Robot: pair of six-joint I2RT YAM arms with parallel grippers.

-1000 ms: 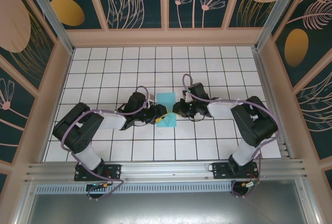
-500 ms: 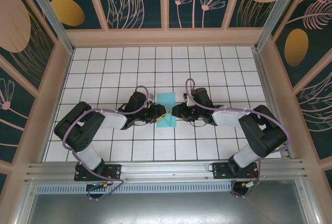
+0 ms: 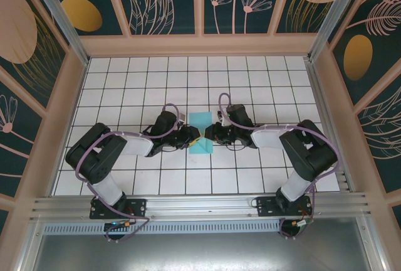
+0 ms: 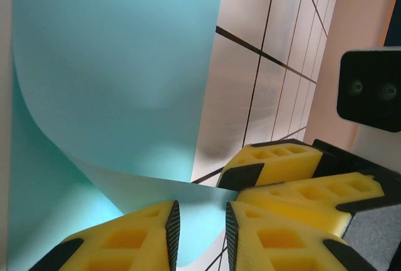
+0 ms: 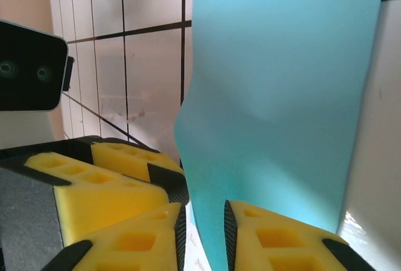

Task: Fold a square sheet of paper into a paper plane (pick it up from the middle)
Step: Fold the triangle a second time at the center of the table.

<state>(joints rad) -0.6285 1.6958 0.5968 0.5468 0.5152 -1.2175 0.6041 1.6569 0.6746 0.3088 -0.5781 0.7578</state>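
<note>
The light-blue sheet of paper (image 3: 200, 121) lies mid-table, curled up at its near part. My left gripper (image 3: 195, 135) and right gripper (image 3: 209, 134) meet tip to tip over its middle. In the left wrist view the sheet (image 4: 119, 45) bends up, and its lifted edge runs into the narrow gap of my left gripper (image 4: 202, 211), which stands slightly open. The right arm's yellow fingers (image 4: 282, 164) sit just beyond it. In the right wrist view the sheet (image 5: 282, 64) dips between the fingers of my right gripper (image 5: 205, 211), also slightly open, beside the left arm's fingers (image 5: 119, 164).
The white grid table (image 3: 125, 83) is boxed in by wooden frame walls (image 3: 200, 44) at the back and both sides. An aluminium rail (image 3: 200, 203) with both arm bases runs along the near edge.
My right gripper has barely moved, still at the left gripper's tips. The left arm has barely moved.
</note>
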